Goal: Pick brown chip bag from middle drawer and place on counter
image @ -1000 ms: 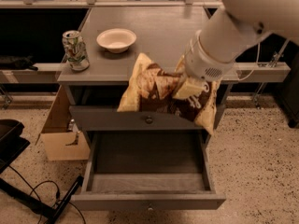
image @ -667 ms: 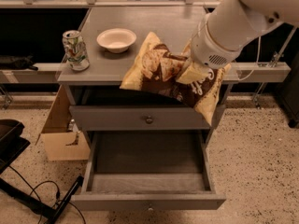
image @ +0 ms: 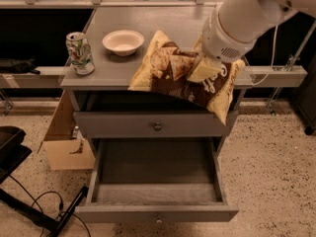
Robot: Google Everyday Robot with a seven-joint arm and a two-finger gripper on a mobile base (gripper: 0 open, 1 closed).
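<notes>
Plainly, in the camera view the claw sits at the end of the thick white arm that comes in from two o'clock, and it is closed on the brown chip bag, pinching its crumpled middle. The bag is held tilted above the front right part of the worktop. Its cream end at eight o'clock shows at the front edge, and its end at five o'clock hangs past the edge. A white bowl stands at ten o'clock from the bag, and a green-and-white soda can stands at nine o'clock from the bowl, near the left edge. Below the worktop a grey drawer front is closed. Under it the middle drawer is pulled out, its floor bare. A cardboard box stands on the speckled floor at nine o'clock from the drawer.
</notes>
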